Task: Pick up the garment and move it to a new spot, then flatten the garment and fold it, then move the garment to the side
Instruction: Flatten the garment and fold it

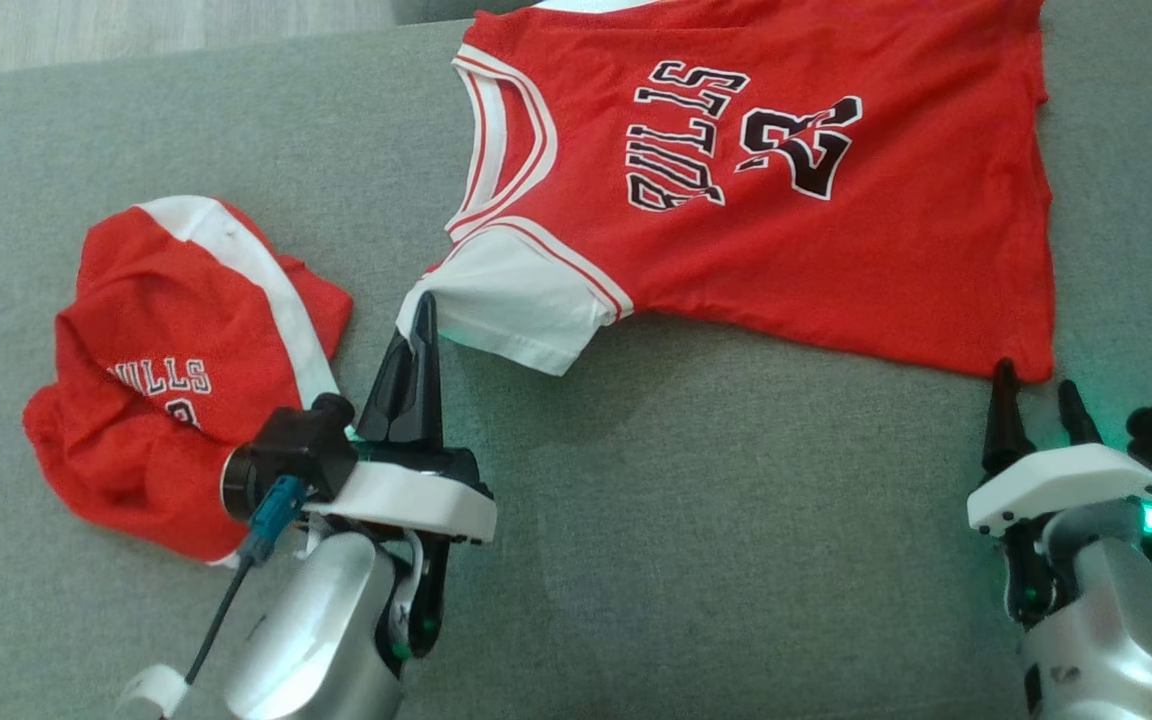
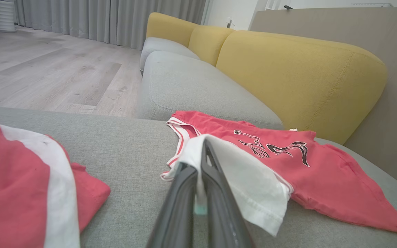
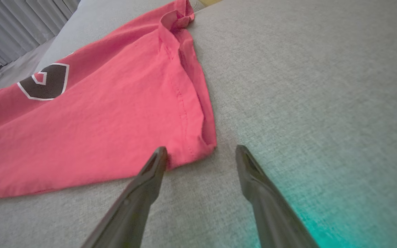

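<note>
Starting with the head view: the red jersey [image 1: 786,230] lies spread, print up, on the grey sofa seat [image 1: 686,520], from centre out to 1 o'clock. Its white sleeve [image 1: 516,310] points toward 7 o'clock, and the left gripper [image 1: 423,318] has its jaws pressed together on that sleeve's edge. The right gripper [image 1: 1036,385], at 4 o'clock, stands with jaws apart and nothing between them, one fingertip just at the jersey's bottom corner. A second garment [image 1: 166,370], red with a white stripe, lies crumpled at 9 o'clock, apart from the jersey and close beside the left wrist.

Left wrist view: the sleeve [image 2: 250,186] drapes over the closed fingers and hangs clear of the seat, which the head view does not make plain. Yellow cushions [image 2: 298,75] stand at 1 o'clock behind the jersey. A wood floor [image 2: 47,69] and grey curtains [image 2: 98,17] lie toward 11 o'clock.

Right wrist view: the hem corner [image 3: 205,141] lies between the parted fingers; whether either touches the cloth cannot be told. A green glow [image 3: 322,220] falls on the seat at 5 o'clock.
</note>
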### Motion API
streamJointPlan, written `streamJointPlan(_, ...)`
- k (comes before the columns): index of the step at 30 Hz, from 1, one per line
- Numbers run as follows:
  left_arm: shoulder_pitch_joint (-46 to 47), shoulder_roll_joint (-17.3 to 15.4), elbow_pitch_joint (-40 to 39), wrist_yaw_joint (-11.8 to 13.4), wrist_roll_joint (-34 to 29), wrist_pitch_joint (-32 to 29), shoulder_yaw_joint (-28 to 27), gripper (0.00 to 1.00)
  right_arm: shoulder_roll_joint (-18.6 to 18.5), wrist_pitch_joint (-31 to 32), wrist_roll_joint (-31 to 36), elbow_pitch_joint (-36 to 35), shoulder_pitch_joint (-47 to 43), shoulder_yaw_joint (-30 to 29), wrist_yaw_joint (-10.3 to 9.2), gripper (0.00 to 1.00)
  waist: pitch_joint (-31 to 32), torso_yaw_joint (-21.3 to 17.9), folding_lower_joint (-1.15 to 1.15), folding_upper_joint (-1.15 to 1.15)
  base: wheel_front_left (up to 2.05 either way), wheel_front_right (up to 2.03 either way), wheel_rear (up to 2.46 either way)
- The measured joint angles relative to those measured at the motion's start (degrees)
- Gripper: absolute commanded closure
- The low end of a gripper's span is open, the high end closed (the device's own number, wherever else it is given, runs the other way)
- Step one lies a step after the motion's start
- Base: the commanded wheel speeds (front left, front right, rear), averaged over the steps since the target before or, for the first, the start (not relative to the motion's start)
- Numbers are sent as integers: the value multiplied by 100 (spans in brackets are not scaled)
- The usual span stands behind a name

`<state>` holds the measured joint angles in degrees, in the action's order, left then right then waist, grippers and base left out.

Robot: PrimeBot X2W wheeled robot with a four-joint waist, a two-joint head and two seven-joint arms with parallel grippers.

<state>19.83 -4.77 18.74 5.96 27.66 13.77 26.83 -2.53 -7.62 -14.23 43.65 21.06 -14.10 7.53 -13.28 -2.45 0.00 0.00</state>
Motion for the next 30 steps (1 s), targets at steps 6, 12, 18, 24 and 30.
streamJointPlan(6, 1, -1, -1, -1, 0, 1, 29, 100, -21, -322, 0, 620, 441, -42, 0, 27, -55, 43, 0, 0, 0, 0, 0)
streamJointPlan(12, 1, -8, 13, -16, 3, 2, 29, 100, -43, -509, 66, 943, 665, 3, 0, 100, -68, 34, 0, 0, 0, 0, 0)
streamJointPlan(18, 3, -71, -12, -43, 136, 44, -127, 100, -36, -620, 121, 438, 672, 143, 0, 100, 27, -59, 0, 0, 0, 0, 0)
streamJointPlan(24, 143, -253, -250, -163, 358, -172, -292, 100, -32, -646, 60, -639, 803, 347, 0, 100, 237, -153, 0, 0, 0, 0, 0)
streamJointPlan(30, 839, -458, -737, -193, 421, -545, -468, 100, -130, -158, 120, -1908, 846, 543, 0, 100, 518, -172, -1, 0, 0, 0, 0)
